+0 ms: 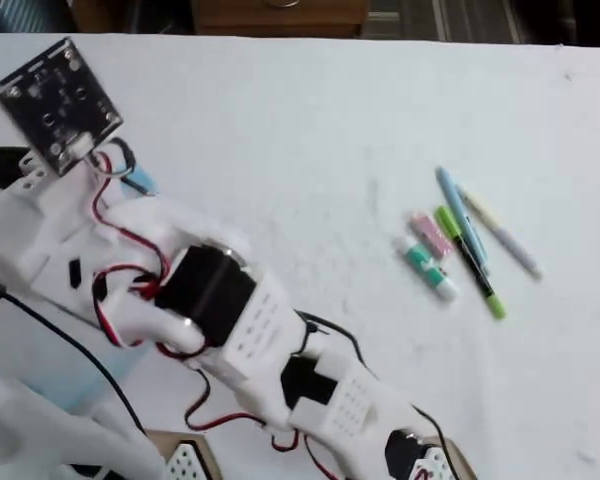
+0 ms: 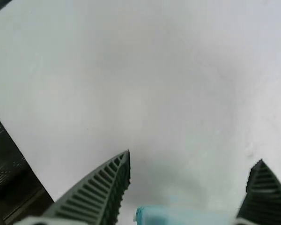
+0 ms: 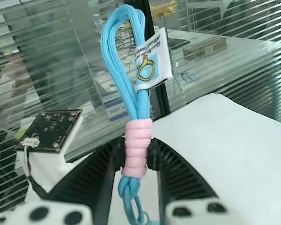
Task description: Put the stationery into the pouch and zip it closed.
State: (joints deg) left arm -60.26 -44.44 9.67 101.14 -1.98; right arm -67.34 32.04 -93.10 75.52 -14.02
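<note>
Right gripper (image 3: 135, 157): jaws clenched on a bright blue looped cord (image 3: 131, 56) at its pink coiled binding (image 3: 138, 133). A white printed tag (image 3: 152, 58) hangs near the top of the loop. The cord stands upright, lifted off the white counter (image 2: 131, 70). Judged to be the pouch's pull strap.

Left gripper (image 2: 193, 157): jaws released and wide apart, hovering low over the counter. The rim of a pale blue soft pouch (image 2: 178, 216) lies between them at the bottom edge of the left wrist view.

High view: a white arm (image 1: 230, 310) crosses the lower left. Pale blue material beneath it is probably the same pouch (image 1: 40, 365).

Stationery lies well apart from it at centre right, in a close cluster:
- a light blue pen (image 1: 460, 215)
- a green highlighter (image 1: 470, 262)
- a small pink piece (image 1: 431, 235)
- a teal-and-white marker (image 1: 428, 268)
- a pale yellow and lilac pen (image 1: 502, 238)

None is in the pouch.

Recommendation: keep the strap grip firm so the mouth stays put. Take one pen at a time across its barrel, outermost first, because the items touch or overlap. Whether the zip is open cannot be determined.
</note>
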